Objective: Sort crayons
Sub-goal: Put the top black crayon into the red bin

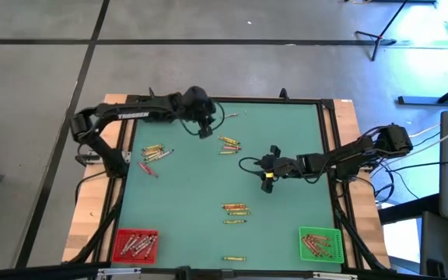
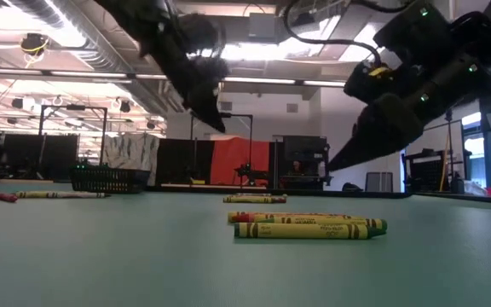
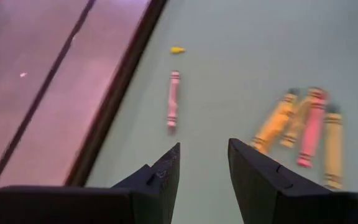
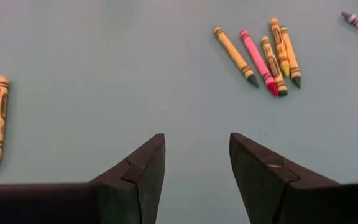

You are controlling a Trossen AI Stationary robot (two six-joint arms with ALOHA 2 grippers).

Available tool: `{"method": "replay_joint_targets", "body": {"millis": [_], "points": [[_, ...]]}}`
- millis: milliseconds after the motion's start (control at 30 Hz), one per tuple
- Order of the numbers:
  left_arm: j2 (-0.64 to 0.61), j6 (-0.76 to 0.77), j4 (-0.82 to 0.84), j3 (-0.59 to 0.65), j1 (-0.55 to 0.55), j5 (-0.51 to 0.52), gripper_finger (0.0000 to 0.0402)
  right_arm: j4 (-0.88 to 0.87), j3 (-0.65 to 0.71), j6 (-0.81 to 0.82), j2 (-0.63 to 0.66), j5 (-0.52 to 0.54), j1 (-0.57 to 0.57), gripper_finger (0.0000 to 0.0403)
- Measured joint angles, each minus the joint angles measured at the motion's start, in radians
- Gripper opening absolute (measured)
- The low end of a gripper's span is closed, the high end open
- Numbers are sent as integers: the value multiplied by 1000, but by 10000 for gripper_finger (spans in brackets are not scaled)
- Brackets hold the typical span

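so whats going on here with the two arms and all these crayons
A two-armed robot is partway through sorting crayons on a green table. Some already lie in the red bin and the green bin at the near edge. Loose clusters remain on the mat: one at the left, one near the top middle and one lower down, plus a single crayon between the bins. The left tool and right tool both hover open above the mat, holding nothing.

Crayons [image 1: 229,144] lie flat in small scattered clusters across the green tabletop.
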State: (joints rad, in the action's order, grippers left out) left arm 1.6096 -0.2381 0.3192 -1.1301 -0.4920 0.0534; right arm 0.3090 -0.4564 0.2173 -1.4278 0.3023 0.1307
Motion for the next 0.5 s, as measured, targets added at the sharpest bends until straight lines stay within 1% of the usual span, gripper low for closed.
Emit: {"method": "replay_joint_targets", "body": {"millis": [33,133,233,500], "points": [[18,-12,-25,0,-13,-7,119,-6,0,12,0,0,0,176],[66,-42,-60,-1,-58,-75,119,-17,0,23,0,2,0,176],[124,-44,-59,-30,-94,-122,119,-15,0,26,0,2,0,176],[315,-103,-51,-173,-149,-220,119,-15,0,33,0,36,0,176]]}}
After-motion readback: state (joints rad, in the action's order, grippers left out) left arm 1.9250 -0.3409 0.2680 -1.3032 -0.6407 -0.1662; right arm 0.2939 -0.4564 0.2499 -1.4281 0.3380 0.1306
